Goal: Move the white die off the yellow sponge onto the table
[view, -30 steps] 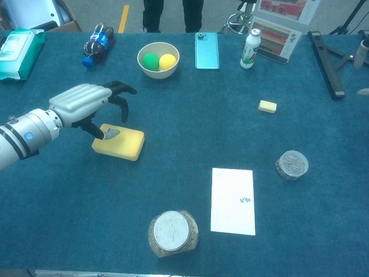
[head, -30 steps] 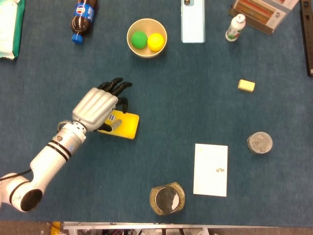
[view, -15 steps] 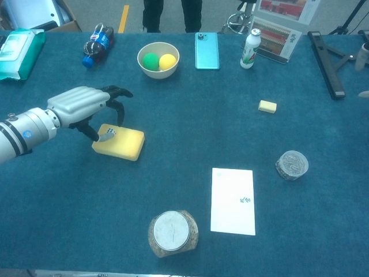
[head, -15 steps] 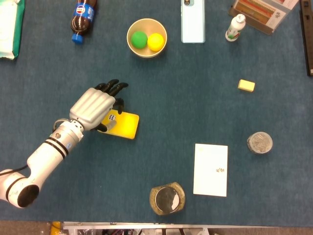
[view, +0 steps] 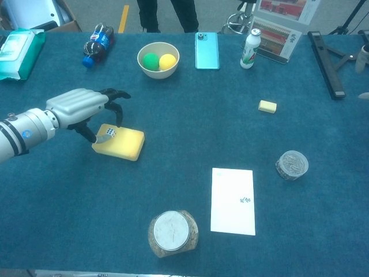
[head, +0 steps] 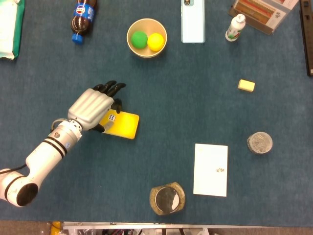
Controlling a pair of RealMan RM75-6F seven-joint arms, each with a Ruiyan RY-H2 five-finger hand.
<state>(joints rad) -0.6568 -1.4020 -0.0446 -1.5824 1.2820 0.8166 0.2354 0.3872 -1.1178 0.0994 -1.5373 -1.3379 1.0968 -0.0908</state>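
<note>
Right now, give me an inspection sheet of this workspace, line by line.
Surface: blue cloth table.
Job's things: die on sponge, at its left end.
Clutter: bowl with two balls, cola bottle, phone, white bottle, card, two jars, small yellow block.
Hands: left hand over die, grip unclear; right just in view at the right edge.
Cables: a black one at the left arm.
Surroundings: a person's legs behind table.

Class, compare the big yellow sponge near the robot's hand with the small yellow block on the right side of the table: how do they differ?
The yellow sponge is much larger than the small yellow block. The sponge carries the white die at its left end; the block carries nothing. The left hand reaches over the sponge's left end, while the block lies alone, far from it. Both are yellow, rectangular and flat on the blue table.
</note>
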